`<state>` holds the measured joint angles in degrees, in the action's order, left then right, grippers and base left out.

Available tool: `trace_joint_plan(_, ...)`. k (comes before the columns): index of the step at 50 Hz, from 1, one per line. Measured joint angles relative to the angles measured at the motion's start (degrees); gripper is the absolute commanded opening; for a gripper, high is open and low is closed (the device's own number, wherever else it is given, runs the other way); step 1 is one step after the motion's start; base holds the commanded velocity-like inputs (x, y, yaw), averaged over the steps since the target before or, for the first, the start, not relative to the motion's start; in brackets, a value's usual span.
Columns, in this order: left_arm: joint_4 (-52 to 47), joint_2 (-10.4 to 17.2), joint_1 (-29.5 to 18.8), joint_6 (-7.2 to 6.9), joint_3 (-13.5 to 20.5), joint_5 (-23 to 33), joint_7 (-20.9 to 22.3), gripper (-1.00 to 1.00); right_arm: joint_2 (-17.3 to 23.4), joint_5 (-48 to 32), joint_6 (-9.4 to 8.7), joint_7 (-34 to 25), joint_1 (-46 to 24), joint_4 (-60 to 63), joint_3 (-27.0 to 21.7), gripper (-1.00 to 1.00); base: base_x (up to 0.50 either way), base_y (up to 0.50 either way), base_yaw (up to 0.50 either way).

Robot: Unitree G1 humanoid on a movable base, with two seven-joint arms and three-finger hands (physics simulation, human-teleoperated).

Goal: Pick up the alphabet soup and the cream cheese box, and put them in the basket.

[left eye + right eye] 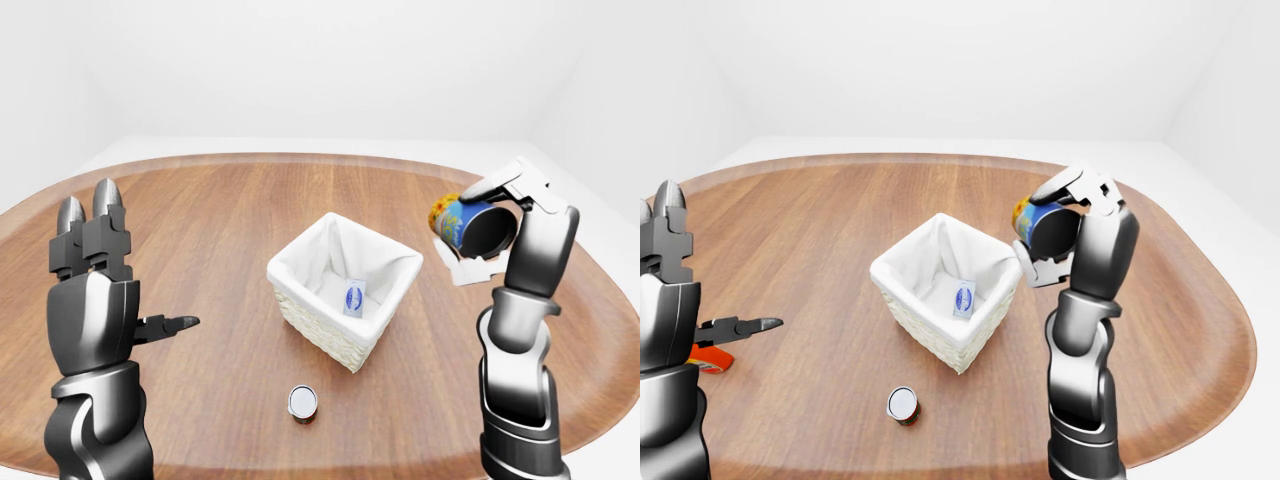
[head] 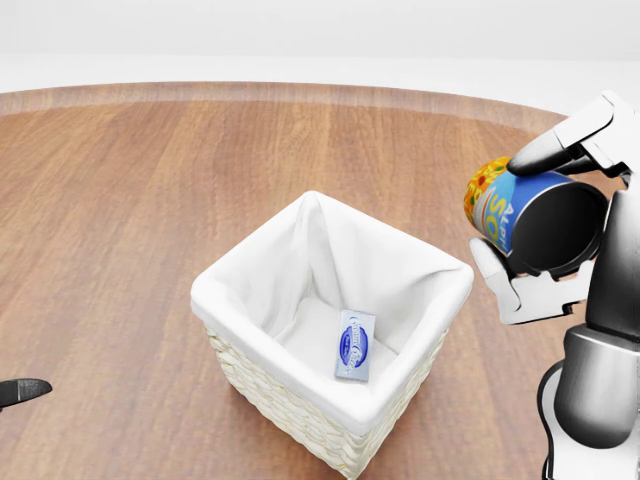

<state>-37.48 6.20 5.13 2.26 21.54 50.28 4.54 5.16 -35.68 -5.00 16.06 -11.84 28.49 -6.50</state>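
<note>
The alphabet soup is a can with a blue and yellow label, held in the air on its side, its dark end turned toward the camera in the head view. The right hand has its fingers closed round it: one white-tipped finger lies over the top of the can and another curls under it. In the head view the can hangs to the right of the basket, above the level of the basket's rim and clear of it, with bare wood beneath.

The cream cheese box, small with a blue oval label, lies flat on the white cloth lining inside the basket, toward the basket's right-hand wall in the head view. The basket is woven, pale, and square, and stands on the wooden table.

In the left-eye view, a small can with a light top stands on the table below the basket, well apart from it. The left hand is raised to the left of the basket, far from it, fingers straight up and thumb stuck out sideways, holding nothing. In the right-eye view an orange-red object lies on the table beside that hand; what it is cannot be told.
</note>
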Motion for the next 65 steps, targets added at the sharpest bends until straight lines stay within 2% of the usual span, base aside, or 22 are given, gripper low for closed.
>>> trace_joint_plan(17, -0.38, -0.07, 0.08, -0.08, 0.10, -0.10, 0.28, 1.00, -2.72, -13.09, 0.00, -14.49, -3.01, 2.75, 7.34, -1.00, 0.00, 0.00, 0.00)
trace_joint_plan(40, -0.51, -0.08, 0.09, 0.05, 0.26, -0.33, 0.34, 1.00, -7.60, -21.89, 0.00, -24.55, -8.98, -7.96, 12.98, -1.00, 0.00, 0.00, 0.00)
trace_joint_plan(46, -0.48, -0.07, 0.06, 0.02, 0.28, -0.38, 0.33, 1.00, -8.28, -23.67, 0.00, -25.81, -11.82, -12.99, 13.58, -1.00, 0.00, 0.00, 0.00)
trace_joint_plan(65, -0.44, -0.02, -0.02, -0.14, 0.27, -0.48, 0.29, 1.00, -8.44, -25.86, 0.00, -24.40, -21.21, -30.76, 13.20, -1.00, 0.00, 0.00, 0.00)
